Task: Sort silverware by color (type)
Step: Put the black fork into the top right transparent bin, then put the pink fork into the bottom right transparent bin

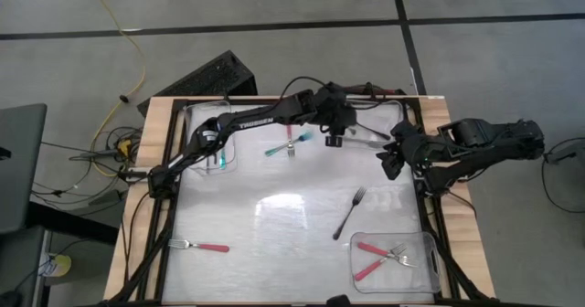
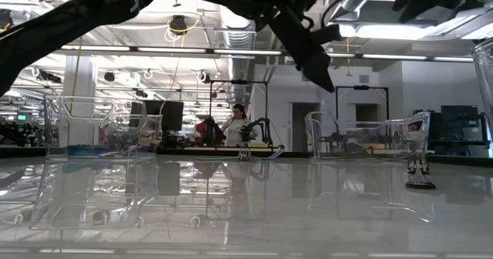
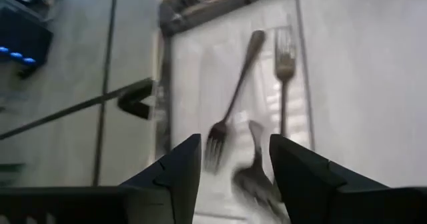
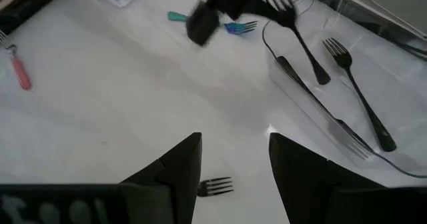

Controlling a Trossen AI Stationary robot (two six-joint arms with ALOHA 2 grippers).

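Observation:
My left gripper (image 1: pixel 334 142) (image 3: pixel 233 164) hangs open over the clear far-right tray (image 1: pixel 370 135), which holds three black forks (image 3: pixel 237 91) (image 4: pixel 353 94). One of them (image 3: pixel 255 177) shows blurred below the fingers. My right gripper (image 1: pixel 391 165) (image 4: pixel 233 164) waits open beside that tray, above the table. Loose on the table lie a teal fork (image 1: pixel 289 144), a black fork (image 1: pixel 349 213) and two red forks (image 1: pixel 201 246). Red forks (image 1: pixel 382 255) lie in the near-right tray (image 1: pixel 430 252). Teal forks (image 1: pixel 218 157) lie in the far-left tray (image 1: pixel 196 115).
The three clear trays stand near the table's corners, seen in the low view as walls at left (image 2: pixel 92 136) and right (image 2: pixel 362 139). A black frame (image 1: pixel 169 206) rims the table. A black box and cables lie beyond the far edge. A person (image 2: pixel 237 124) stands far behind.

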